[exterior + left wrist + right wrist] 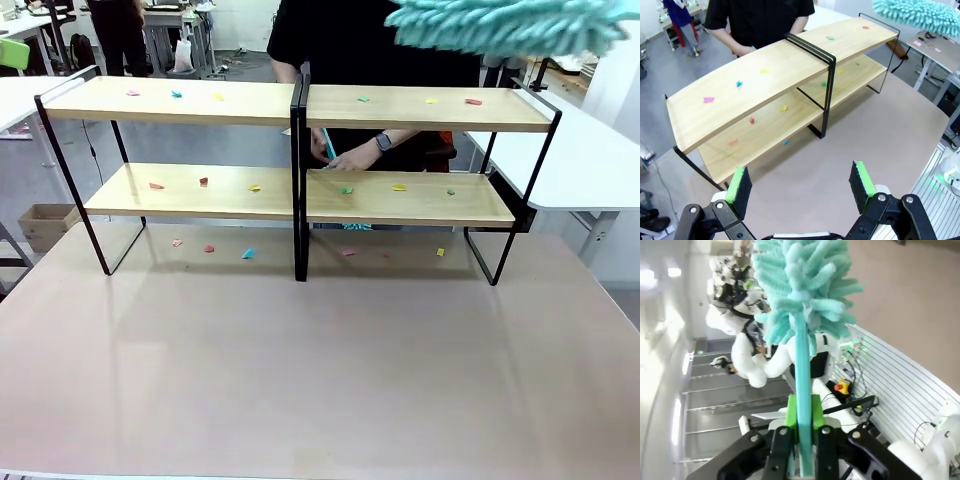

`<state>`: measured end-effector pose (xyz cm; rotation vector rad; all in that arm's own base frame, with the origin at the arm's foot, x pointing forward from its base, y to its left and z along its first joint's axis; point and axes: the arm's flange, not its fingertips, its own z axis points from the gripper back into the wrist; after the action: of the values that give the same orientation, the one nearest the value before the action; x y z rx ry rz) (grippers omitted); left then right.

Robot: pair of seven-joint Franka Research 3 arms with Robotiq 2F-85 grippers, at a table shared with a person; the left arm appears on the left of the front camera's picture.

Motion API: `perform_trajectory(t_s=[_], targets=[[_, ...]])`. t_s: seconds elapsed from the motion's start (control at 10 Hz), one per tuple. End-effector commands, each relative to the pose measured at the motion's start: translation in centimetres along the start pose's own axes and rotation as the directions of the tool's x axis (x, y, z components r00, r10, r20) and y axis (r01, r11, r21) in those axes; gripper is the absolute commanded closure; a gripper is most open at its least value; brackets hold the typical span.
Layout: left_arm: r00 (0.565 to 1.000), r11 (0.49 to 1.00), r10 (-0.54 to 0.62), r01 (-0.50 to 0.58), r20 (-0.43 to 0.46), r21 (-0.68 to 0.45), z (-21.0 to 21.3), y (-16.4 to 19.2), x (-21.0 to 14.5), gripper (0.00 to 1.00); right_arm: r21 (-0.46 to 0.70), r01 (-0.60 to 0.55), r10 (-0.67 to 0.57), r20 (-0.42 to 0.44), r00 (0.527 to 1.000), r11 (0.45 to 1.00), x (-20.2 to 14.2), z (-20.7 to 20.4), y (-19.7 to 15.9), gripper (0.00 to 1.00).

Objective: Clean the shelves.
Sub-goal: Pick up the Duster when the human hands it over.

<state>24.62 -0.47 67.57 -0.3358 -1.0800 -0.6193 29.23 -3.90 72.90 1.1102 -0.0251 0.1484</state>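
The shelves (200, 103) stand on the pinkish table (320, 380), toward its far edge, the two units joined at a black centre post. Small coloured paper scraps (203, 182) lie scattered on all four boards and on the tabletop beneath the shelves.

Right gripper (804, 410): jaws clamped on the handle of a turquoise fluffy duster (500, 25). The duster's head hangs above the shelves' upper right end, clear of the board.

Left gripper (800, 172): jaws wide apart and empty, on the near side of the shelves, above the table.

A person's hand (352, 160) sits behind the shelves, between the tiers, near the centre post.
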Motion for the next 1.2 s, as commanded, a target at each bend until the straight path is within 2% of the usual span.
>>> perform_trajectory(t_s=[0.0,0.1,0.2,0.3,0.4,0.6,0.7,0.8,1.1], targets=[[1.0,1.0,-0.001,0.001,0.009,-0.007,0.0,0.0,-0.1,0.0,0.137,-0.057,0.064,-0.047,0.997,0.989,-4.1,4.4,-0.8,0.88],[1.0,1.0,-0.001,0.001,0.009,-0.007,0.0,0.0,-0.1,0.0,0.186,-0.026,0.055,-0.151,0.987,0.982,-6.5,6.1,-2.5,0.88],[1.0,1.0,-0.001,0.001,0.009,-0.007,0.0,0.0,-0.1,0.0,0.173,-0.017,0.057,-0.23,0.971,0.985,-8.6,7.4,-4.0,0.88],[1.0,1.0,-0.001,0.001,0.009,-0.007,0.0,0.0,-0.1,0.0,0.176,0.012,0.035,-0.261,0.965,0.984,-10.4,8.5,-5.1,0.88],[1.0,1.0,-0.001,0.001,0.009,-0.007,0.0,0.0,-0.1,0.0,0.106,0.07,-0.041,-0.259,0.965,0.992,-12.1,9.1,-6.3,0.88],[1.0,1.0,-0.001,0.001,0.009,-0.007,0.0,0.0,-0.1,0.0,0.053,0.06,-0.045,-0.25,0.967,0.997,-14.5,8.9,-7.3,0.88],[1.0,1.0,-0.001,0.001,0.009,-0.007,0.0,0.0,-0.1,0.0,0.096,0.048,-0.028,-0.201,0.979,0.994,-14.5,9.2,-7.7,0.88],[1.0,1.0,-0.001,0.001,0.009,-0.007,0.0,0.0,-0.1,0.0,0.099,0.056,-0.03,-0.249,0.968,0.994,-12.9,7.9,-8.4,0.88],[1.0,1.0,-0.001,0.001,0.009,-0.007,0.0,0.0,-0.1,0.0,0.099,0.056,-0.03,-0.249,0.968,0.994,-12.9,7.9,-8.4,0.88]])
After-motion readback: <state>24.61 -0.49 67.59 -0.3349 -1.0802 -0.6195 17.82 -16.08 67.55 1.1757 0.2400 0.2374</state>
